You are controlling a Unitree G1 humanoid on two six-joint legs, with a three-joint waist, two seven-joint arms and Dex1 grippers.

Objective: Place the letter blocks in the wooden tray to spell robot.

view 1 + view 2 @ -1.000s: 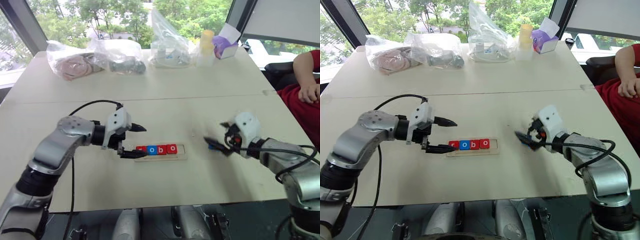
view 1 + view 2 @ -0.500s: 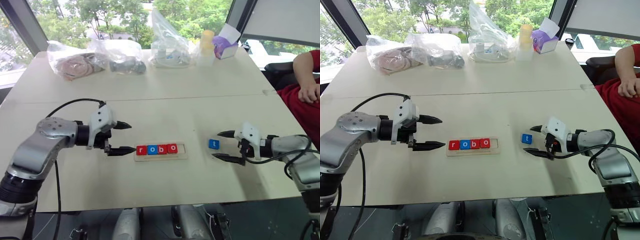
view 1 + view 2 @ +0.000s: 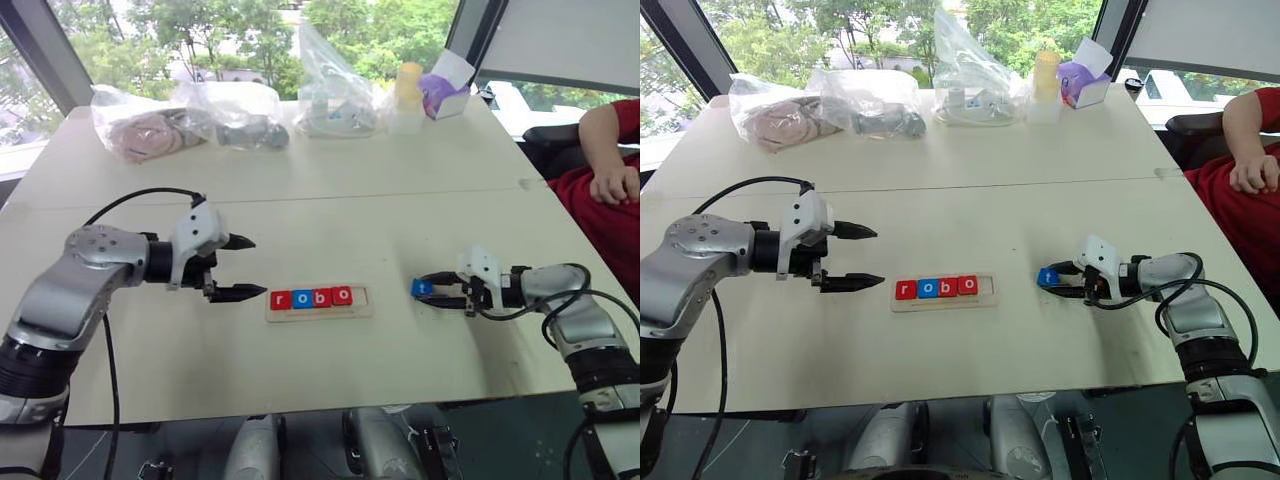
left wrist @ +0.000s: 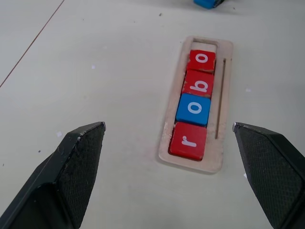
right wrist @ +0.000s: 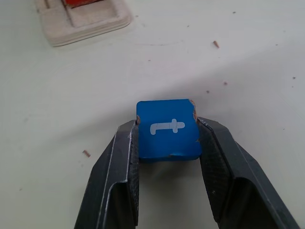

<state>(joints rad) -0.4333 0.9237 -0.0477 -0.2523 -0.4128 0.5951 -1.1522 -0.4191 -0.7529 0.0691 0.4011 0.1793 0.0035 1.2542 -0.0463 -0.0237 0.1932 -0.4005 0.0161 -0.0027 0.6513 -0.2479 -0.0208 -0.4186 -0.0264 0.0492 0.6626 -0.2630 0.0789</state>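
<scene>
Right gripper (image 5: 167,138) was pinching the blue "t" block (image 5: 167,128), one black finger pressed on each side of the tile. This block sat low on the white table (image 3: 400,230), to the right of the wooden tray (image 3: 319,300) and well apart from it. It was not possible to tell if the tile rested on the table or was a little above it.

The left gripper (image 3: 243,267) hung over the table just beside the left end of the tray, with its two fingers spread wide and nothing between them. In the left wrist view, its fingers (image 4: 71,167) stood on both sides of the tray's near end without touching it.

Inside the tray lay four letter blocks in one row: a red "r" (image 4: 188,140), a blue "o" (image 4: 193,108), a red "b" (image 4: 199,84) and a red "o" (image 4: 201,60). They touched each other side by side. The last place, at the right end of the tray, had no tile.

At the far edge of the table lay several clear plastic bags (image 3: 335,85) with things inside, a pale bottle (image 3: 406,90) and a purple tissue box (image 3: 445,85). A person's arm in a red sleeve (image 3: 605,150) showed at the right side.
</scene>
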